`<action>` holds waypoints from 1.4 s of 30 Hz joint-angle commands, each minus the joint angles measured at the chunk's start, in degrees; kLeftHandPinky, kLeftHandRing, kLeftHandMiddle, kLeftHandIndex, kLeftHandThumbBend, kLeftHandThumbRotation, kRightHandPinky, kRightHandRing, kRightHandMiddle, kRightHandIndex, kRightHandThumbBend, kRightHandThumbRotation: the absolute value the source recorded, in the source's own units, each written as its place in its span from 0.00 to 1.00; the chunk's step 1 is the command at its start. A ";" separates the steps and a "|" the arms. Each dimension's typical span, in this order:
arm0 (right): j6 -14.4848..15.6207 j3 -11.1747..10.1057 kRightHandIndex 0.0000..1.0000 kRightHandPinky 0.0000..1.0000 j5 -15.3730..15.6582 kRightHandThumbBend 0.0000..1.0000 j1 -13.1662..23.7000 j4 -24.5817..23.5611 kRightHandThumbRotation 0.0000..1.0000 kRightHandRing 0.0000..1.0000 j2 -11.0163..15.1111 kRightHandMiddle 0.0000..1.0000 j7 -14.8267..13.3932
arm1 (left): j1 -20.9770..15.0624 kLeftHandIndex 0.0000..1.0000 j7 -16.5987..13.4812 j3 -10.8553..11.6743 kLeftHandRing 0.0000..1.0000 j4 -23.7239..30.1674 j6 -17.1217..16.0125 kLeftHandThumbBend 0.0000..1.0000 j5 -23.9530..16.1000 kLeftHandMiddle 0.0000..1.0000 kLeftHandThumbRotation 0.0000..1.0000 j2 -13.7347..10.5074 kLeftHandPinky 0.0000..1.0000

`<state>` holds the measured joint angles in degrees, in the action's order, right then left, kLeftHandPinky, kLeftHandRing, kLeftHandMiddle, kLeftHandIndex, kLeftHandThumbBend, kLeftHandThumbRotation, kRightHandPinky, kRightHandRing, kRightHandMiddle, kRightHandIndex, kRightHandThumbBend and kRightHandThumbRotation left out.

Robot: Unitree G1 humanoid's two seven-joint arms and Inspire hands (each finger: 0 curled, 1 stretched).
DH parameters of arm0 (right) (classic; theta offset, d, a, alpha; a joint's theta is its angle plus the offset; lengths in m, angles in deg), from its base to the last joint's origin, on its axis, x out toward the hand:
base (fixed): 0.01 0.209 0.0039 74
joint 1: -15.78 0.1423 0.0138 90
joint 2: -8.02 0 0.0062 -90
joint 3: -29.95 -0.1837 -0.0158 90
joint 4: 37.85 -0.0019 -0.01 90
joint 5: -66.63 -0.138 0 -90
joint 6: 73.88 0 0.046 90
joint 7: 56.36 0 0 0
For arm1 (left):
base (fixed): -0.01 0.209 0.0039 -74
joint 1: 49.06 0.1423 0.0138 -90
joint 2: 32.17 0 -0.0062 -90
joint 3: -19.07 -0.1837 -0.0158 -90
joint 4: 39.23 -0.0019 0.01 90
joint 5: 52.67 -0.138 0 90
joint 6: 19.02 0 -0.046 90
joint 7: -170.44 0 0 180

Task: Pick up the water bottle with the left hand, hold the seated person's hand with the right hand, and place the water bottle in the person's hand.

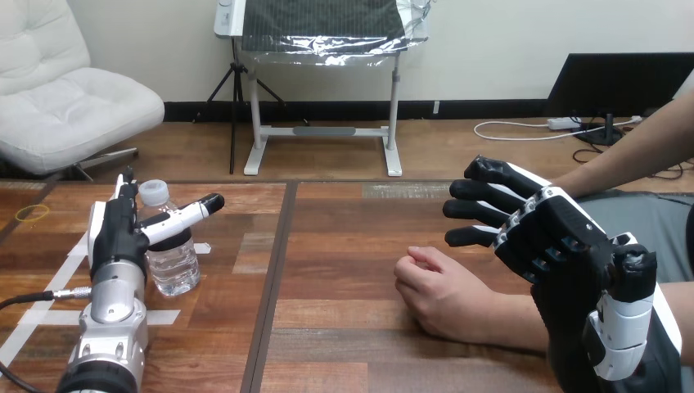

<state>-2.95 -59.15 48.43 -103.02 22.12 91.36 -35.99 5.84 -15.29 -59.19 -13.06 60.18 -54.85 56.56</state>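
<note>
A clear water bottle [173,260] with a white cap stands upright on the left part of the wooden table [344,246]. My left hand [114,233] is right against its left side, open, fingers pointing straight away from me. The thumb [192,211] stretches across the bottle's upper body. The person's hand [442,288] rests on the table right of centre, loosely curled, its forearm running off to the right. My right hand [561,241] hangs open above that forearm, apart from it, its fingers [479,205] relaxed and pointing left.
The person's other arm [630,160] comes in at the upper right. White tape strips [49,291] mark the table near my left forearm. A yellow rubber band [33,213] lies at the far left. A dark seam [274,278] runs down the tabletop.
</note>
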 commanded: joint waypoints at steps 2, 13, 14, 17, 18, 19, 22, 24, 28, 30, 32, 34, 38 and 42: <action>-0.18 -0.79 0.79 0.66 -0.44 0.83 2.84 -1.79 1.00 0.75 0.59 0.77 0.05 | -5.17 1.00 0.39 -0.66 1.00 -0.59 0.37 1.00 0.14 1.00 0.19 -0.58 0.99; 0.02 -0.82 0.78 0.66 -0.91 0.83 2.61 -2.28 1.00 0.75 0.68 0.77 0.08 | -5.81 1.00 0.17 -0.71 1.00 -1.97 0.48 1.00 0.03 1.00 0.19 -0.53 1.00; 0.01 -0.84 0.78 0.66 -0.89 0.83 2.57 -2.33 1.00 0.75 0.70 0.77 0.08 | -5.82 1.00 0.18 -0.72 1.00 -2.06 0.44 1.00 0.00 1.00 0.19 -0.52 1.00; 0.03 -0.88 0.78 0.66 -0.90 0.83 2.51 -2.42 1.00 0.75 0.74 0.77 0.08 | -5.85 1.00 0.21 -0.73 1.00 -2.23 0.36 1.00 -0.01 1.00 0.19 -0.50 1.00; 0.06 -0.89 0.78 0.66 -0.92 0.83 2.49 -2.45 1.00 0.75 0.75 0.77 0.07 | -5.86 1.00 0.21 -0.73 1.00 -2.28 0.34 1.00 0.00 1.00 0.19 -0.50 1.00; 0.08 -0.90 0.78 0.66 -0.94 0.83 2.47 -2.47 1.00 0.75 0.76 0.77 0.08 | -5.87 1.00 0.21 -0.72 1.00 -2.32 0.32 1.00 0.00 1.00 0.19 -0.49 1.00; 0.07 -0.92 0.78 0.66 -0.97 0.83 2.40 -2.56 1.00 0.75 0.77 0.77 0.11 | -5.88 1.00 0.21 -0.91 1.00 -2.47 0.33 1.00 -0.20 1.00 0.19 -0.55 1.00; -0.04 -0.98 0.78 0.66 -0.80 0.83 2.38 -2.54 1.00 0.75 0.77 0.77 0.12 | -5.89 1.00 0.23 -1.06 1.00 -2.58 0.41 1.00 -0.35 1.00 0.19 -0.60 1.00; -0.10 -1.04 0.78 0.66 -0.67 0.83 2.33 -2.53 1.00 0.75 0.75 0.78 0.15 | -5.92 1.00 0.33 -1.09 1.00 -2.68 0.80 1.00 -0.37 1.00 0.20 -0.64 1.00; 0.00 -1.01 0.78 0.66 -0.79 0.83 2.28 -2.61 1.00 0.75 0.74 0.78 0.17 | -5.96 1.00 0.29 -1.15 1.00 -2.71 1.17 1.00 -0.44 1.00 0.20 -0.66 1.00; 0.01 -1.00 0.78 0.66 -0.80 0.83 2.28 -2.62 1.00 0.75 0.72 0.78 0.20 | -5.96 1.00 0.27 -1.16 1.00 -2.73 1.34 1.00 -0.46 1.00 0.20 -0.65 0.99; -0.03 -1.01 0.78 0.66 -0.74 0.83 2.28 -2.62 1.00 0.75 0.71 0.78 0.22 | -5.94 1.00 0.27 -1.14 1.00 -2.73 1.37 1.00 -0.45 1.00 0.19 -0.63 0.99; -0.03 -1.02 0.78 0.66 -0.66 0.83 2.39 -2.57 1.00 0.75 0.69 0.78 0.24 | -5.84 1.00 0.40 -1.09 1.00 -2.82 1.42 1.00 -0.39 1.00 0.18 -0.63 0.98; -0.05 -1.03 0.78 0.66 -0.74 0.83 2.44 -2.58 1.00 0.75 0.75 0.77 0.35 | -5.76 1.00 0.35 -1.27 1.00 -2.90 1.57 1.00 -0.61 1.00 0.18 -0.67 0.98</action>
<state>-2.70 -59.91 48.39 -103.05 22.10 91.47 -35.96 4.40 -15.15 -59.40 -15.29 61.32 -55.08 56.56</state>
